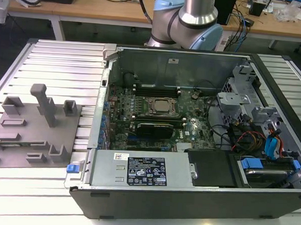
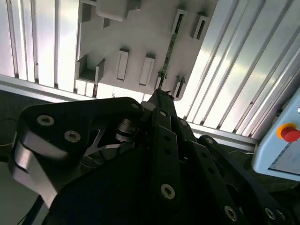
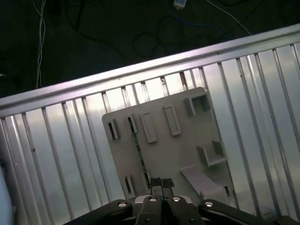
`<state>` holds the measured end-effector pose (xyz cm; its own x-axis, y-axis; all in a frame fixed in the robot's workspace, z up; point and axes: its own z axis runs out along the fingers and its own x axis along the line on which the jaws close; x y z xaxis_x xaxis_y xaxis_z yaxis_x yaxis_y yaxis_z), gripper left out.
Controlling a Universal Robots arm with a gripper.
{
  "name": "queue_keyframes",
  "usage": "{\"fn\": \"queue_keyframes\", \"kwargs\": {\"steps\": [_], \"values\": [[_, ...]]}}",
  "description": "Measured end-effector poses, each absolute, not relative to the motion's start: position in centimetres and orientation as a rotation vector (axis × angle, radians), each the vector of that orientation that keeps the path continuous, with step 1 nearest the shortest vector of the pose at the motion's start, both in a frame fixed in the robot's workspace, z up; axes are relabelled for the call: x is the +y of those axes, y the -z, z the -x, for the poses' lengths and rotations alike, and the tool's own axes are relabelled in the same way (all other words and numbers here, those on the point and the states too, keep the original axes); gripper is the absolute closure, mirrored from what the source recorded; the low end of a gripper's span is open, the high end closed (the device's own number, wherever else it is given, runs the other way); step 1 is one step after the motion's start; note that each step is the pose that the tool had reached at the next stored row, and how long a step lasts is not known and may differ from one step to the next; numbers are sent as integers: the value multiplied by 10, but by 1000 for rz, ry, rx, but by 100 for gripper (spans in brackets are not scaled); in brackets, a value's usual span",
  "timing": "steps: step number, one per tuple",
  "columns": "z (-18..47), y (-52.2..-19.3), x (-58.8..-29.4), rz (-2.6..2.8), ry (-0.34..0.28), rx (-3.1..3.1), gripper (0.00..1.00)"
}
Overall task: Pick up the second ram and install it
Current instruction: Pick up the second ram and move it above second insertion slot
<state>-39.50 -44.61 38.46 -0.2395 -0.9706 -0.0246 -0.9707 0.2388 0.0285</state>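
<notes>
Risk: jaws are together and empty over the tray point(image 3: 187, 145). If they drop w/o opening, or off-line, I judge they'd strike the ram point(image 3: 141, 154) on its top edge and tip or bend it. Ram stands on edge in a tray slot, below the jaws and apart from them, a touch off their centre line. In the exterior view the tray is at 9 o'clock from the PC case point(image 1: 186, 205).

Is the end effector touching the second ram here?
No. In the first wrist view the end effector shows beside one end of the second ram, and the exterior view shows nothing touching it.
</notes>
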Motion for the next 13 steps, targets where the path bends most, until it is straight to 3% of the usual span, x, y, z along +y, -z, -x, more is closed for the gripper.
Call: {"fn": "queue_keyframes", "kwargs": {"steps": [10, 13], "values": [[395, -385, -446, 2157, -58, 2286, 89], [395, -384, -444, 2178, -31, 2290, 89]]}}
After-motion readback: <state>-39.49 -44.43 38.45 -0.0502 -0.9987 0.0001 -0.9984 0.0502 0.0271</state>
